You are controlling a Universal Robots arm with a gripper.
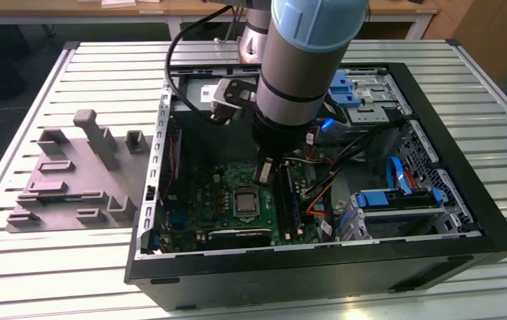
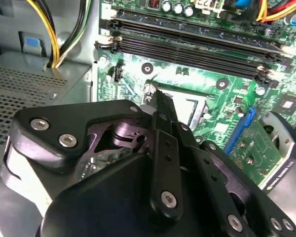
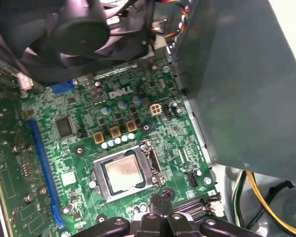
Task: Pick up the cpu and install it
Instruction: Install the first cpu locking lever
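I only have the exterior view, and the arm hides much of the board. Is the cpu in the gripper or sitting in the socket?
Observer: It is in the socket. In the first wrist view the cpu lies flat inside the socket frame, silvery top up.
Operator: What is the gripper doing, then?
Observer: The gripper is shut with nothing between its fingertips. It is clear of the cpu, beside the frame's edge.
Operator: Which side of the socket is that?
Observer: The side toward the memory slots, which run just past the socket in the second wrist view.
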